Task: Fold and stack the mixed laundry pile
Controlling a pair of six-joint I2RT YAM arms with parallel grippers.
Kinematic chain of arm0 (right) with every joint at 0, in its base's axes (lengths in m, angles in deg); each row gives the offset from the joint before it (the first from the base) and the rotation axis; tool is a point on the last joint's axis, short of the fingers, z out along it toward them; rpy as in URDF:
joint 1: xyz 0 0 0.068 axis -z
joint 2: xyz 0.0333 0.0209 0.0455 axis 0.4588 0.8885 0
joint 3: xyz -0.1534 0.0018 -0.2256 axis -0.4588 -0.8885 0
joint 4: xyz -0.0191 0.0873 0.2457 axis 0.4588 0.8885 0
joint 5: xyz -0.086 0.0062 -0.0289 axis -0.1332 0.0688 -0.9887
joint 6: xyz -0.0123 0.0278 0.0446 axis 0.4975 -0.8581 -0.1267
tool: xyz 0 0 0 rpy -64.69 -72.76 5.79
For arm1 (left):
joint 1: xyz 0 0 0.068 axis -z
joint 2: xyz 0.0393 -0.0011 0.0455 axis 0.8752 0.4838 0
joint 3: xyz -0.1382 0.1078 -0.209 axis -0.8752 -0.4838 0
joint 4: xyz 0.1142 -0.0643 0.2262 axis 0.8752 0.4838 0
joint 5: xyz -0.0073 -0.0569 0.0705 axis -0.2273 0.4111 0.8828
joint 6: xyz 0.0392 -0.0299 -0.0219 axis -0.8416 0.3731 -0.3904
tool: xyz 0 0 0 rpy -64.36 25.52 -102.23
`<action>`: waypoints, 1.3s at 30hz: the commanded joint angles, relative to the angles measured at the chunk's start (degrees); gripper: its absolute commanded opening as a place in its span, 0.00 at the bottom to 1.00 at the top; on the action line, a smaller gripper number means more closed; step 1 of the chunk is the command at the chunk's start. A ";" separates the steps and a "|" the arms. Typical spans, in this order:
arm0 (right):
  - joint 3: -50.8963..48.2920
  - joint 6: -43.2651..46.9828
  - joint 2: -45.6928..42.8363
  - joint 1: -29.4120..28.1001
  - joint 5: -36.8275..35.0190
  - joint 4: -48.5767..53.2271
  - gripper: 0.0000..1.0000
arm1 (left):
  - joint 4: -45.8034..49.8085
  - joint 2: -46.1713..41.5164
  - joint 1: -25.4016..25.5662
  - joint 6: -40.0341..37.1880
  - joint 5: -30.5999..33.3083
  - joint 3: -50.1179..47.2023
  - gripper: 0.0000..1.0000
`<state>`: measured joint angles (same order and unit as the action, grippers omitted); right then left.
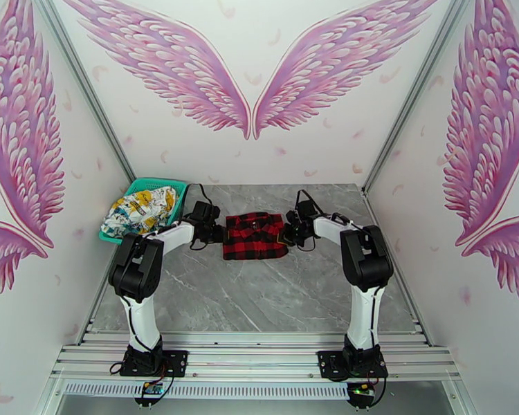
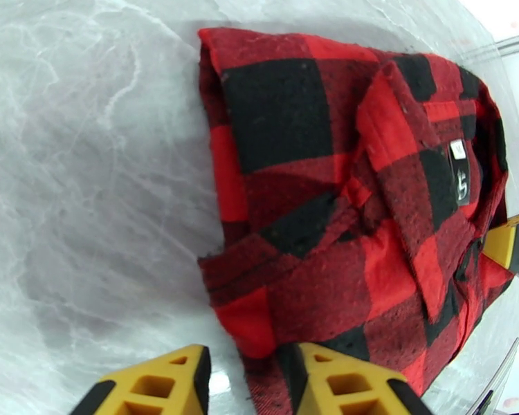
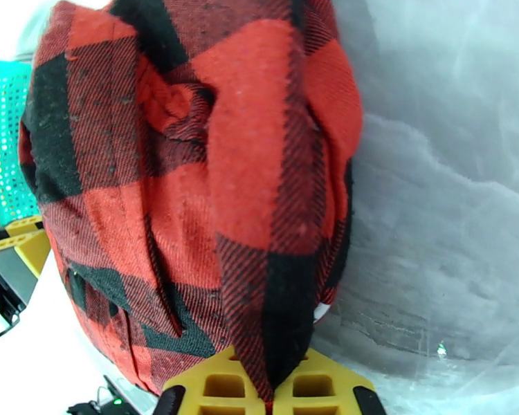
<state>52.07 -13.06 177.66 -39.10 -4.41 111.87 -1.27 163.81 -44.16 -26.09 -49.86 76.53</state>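
A red-and-black plaid shirt [image 1: 255, 236] lies roughly folded on the grey marbled tabletop [image 1: 259, 306], about midway across it and towards the far side, with one arm reaching in at each of its ends. The right claw [image 1: 287, 235] sits at the shirt's right edge. Seen from the right wrist, the right claw [image 3: 270, 385] has its yellow fingers [image 3: 221, 389] pressed together on a narrow fold of the plaid shirt [image 3: 190, 181], which bunches up from the pinch. The left claw [image 1: 214, 233] is at the shirt's left edge. Seen from the left wrist, the left claw [image 2: 249, 364] stands partly apart, low over the tabletop [image 2: 86, 202]. A corner of the plaid shirt [image 2: 342, 223] runs into the gap against one finger, and a strip of bare stone shows between the cloth and the other finger, so nothing is clamped there. A small dark label [image 2: 460, 178] with white lettering sits on the upper layer of the shirt. A white printed garment [image 1: 140, 210] with yellow and blue cartoon figures lies crumpled in a teal mesh basket [image 1: 178, 189] at the far left corner of the tabletop, just beyond the left arm and apart from the shirt. Part of the basket [image 3: 3, 133] also shows behind the shirt in the right wrist view.
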 commanded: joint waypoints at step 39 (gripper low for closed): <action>49.49 27.75 25.38 25.68 -68.53 14.27 0.00 | 3.37 -13.37 -0.38 0.91 -1.42 -5.97 0.43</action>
<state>98.95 15.60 201.94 -14.86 -65.33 126.03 0.99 152.21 -44.31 -25.67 -50.69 69.34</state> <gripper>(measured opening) 0.055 0.434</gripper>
